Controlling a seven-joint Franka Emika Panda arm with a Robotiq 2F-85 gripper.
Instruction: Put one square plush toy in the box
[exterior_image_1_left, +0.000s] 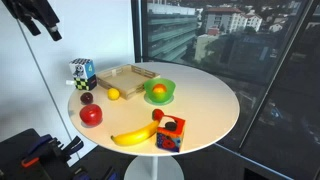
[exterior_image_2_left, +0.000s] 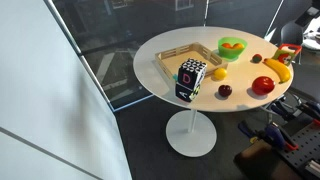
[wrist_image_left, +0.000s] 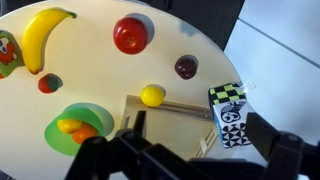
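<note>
Located the square plush toy (exterior_image_1_left: 82, 72) upright on the round table (exterior_image_1_left: 215, 110), just beside the box (exterior_image_1_left: 128, 78), on the side away from the green bowl (exterior_image_1_left: 158, 92) and close to the table edge. Not inside the box. Found no toy in the box. Noted the gripper (exterior_image_1_left: 30, 18) high above and well apart from the box, jaws spread, clamped on nothing. Judged the task not yet begun, with the approach to the toy as the step in hand.

To do it well:
- Descend from straight above the toy, jaws kept wide and squared to two opposite faces.
- Close gently, allowing for a soft body likely to squash.
- Avoid any sideways push, given the table edge nearby.
- Lift clear of the low box wall, then release low over the middle of the box.
- Leave alone the larger red-orange-blue cube (exterior_image_1_left: 170, 132), well apart from the box beyond the bowl.

In the wrist view, saw the checkered top face of the toy (wrist_image_left: 230, 112) and the spread of the gripper (wrist_image_left: 200, 150). Saw only part of the box there, beside the lemon (wrist_image_left: 152, 95). In an exterior view, saw the whole box outline (exterior_image_2_left: 180, 55) with the toy (exterior_image_2_left: 190, 78) in front of it, but no clear sight of the gripper. Cannot tell whether touching the wall or just off it.
</note>
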